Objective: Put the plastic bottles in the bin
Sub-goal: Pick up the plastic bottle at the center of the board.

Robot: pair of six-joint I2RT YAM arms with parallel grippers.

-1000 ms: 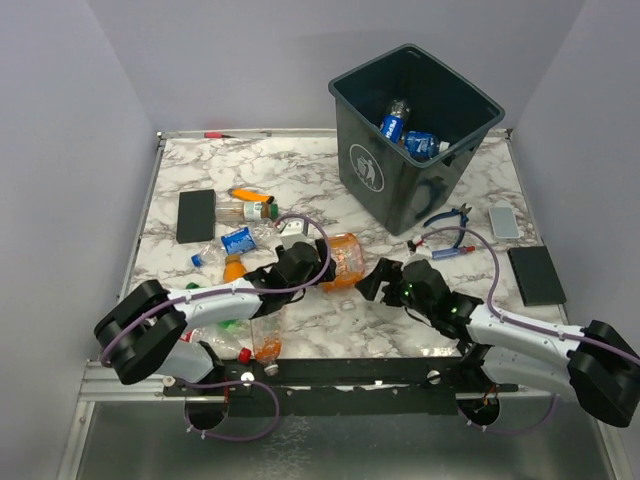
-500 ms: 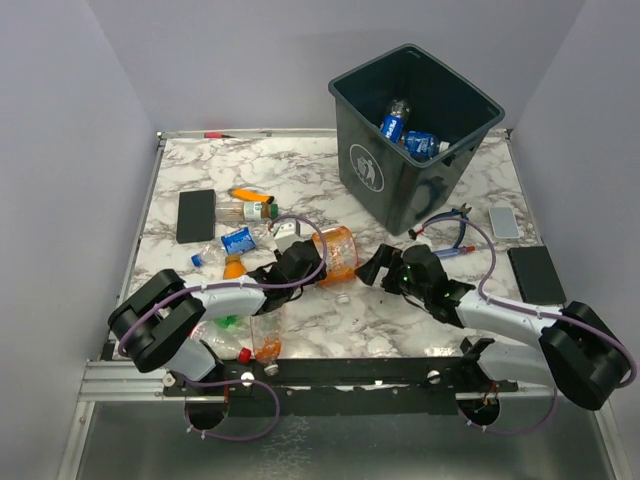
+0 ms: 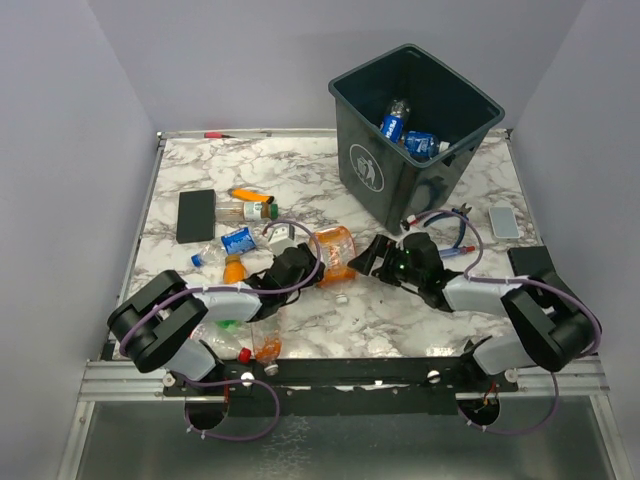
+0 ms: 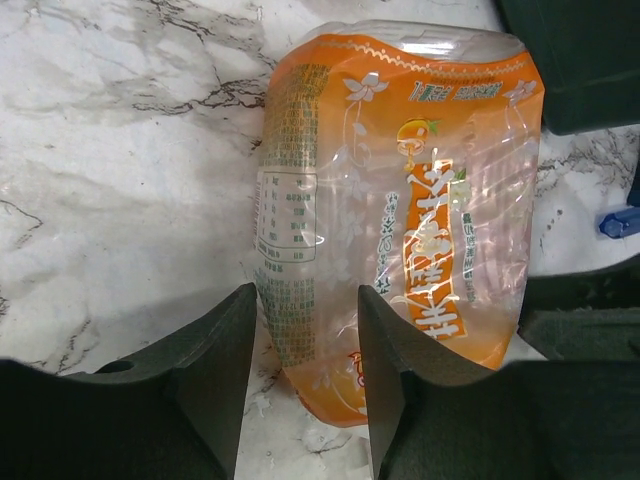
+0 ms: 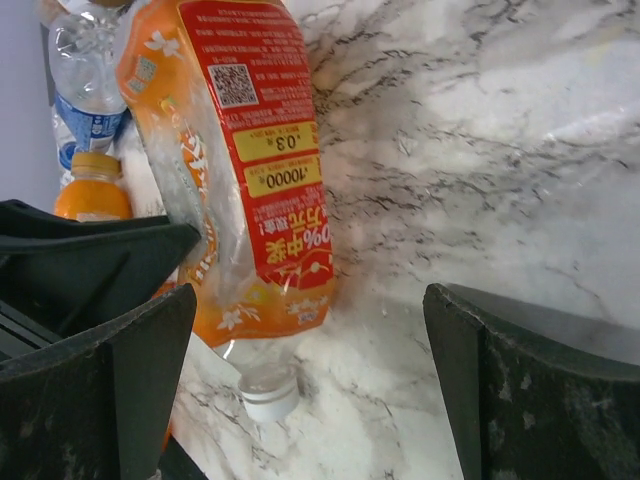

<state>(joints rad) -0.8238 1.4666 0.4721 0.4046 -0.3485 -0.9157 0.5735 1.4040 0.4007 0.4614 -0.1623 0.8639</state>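
Observation:
A crushed orange-labelled plastic bottle lies on its side at the table's middle, its white cap down on the marble. My left gripper is closing on the lower left edge of this bottle. Just to its right my right gripper faces it, open wide and holding nothing. The dark bin stands at the back right with two blue-labelled bottles inside. Several more bottles lie at the left.
A black pad lies at the left, another at the right edge. Blue-handled pliers, a white slab and a red-and-blue pen lie by the bin's right side. A red marker rests at the back edge.
My left gripper has partly closed on the orange bottle, shifting it left. My right gripper has opened fully and moved left and farther back, close to the bottle.

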